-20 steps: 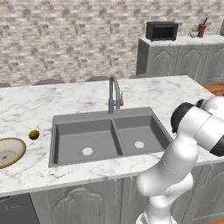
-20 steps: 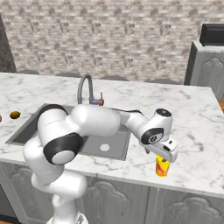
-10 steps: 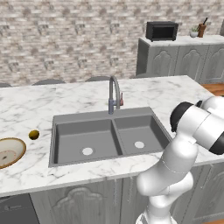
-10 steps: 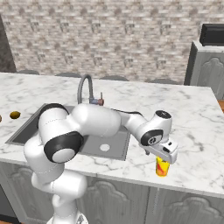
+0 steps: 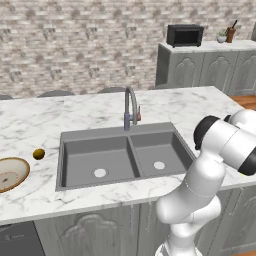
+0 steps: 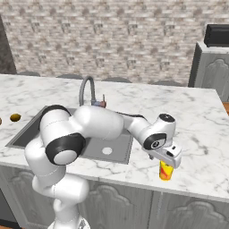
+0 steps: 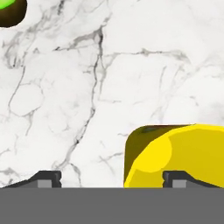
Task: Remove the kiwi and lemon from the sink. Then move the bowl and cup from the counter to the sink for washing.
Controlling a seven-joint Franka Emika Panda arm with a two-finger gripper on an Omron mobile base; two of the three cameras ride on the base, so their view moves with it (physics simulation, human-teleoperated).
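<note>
Both basins of the wide dark grey double-basin sink [image 5: 125,160] lie bare, showing just their pale round drains, so the fruit-removal half of the job looks finished. One small golden-brown round fruit [image 5: 38,153] sits on the white grey-veined marble tabletop [image 5: 30,125] just left of the sink; a dark round thing with a bright green patch [image 7: 11,11] sits at the top left corner of the hand view, perhaps the kiwi, though too little of it shows to be sure.

What is left, by my reading, is the whole second half. The wide shallow tan-beige bowl with its darker brown rim [image 5: 11,173] rests on the tabletop at the far left, well apart from the arm and untouched. The small bright yellow cup with a red-orange mark [image 6: 166,171] stands upright on the tabletop to the right of the sink, near the front edge.

The two-finger gripper [image 6: 170,157] hangs directly above the cup, close over its rim. In the hand view the jaws stand wide apart, and the cup's yellow rim and dark inside lie off toward the right-hand fingertip [image 7: 177,179] rather than centred between the two. Nothing is held. The cup grasp seems to be the step in hand; neither dish has reached the sink.
</note>
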